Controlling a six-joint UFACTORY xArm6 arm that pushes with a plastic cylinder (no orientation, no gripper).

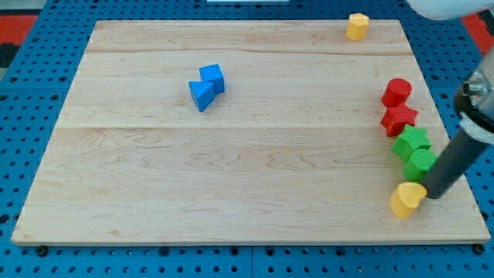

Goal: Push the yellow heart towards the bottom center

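Pale wooden board (231, 154) lay on a blue pegboard table (23, 93). The dark rod's tip (432, 193) rested just right of the yellow heart block (407, 199), near the board's bottom right. Two green blocks (414, 153) and two red blocks (397, 104) were lined up in a column above it. Two blue blocks (206, 86) touched upper left of centre; a yellow hexagonal block (356, 26) sat at the top edge.
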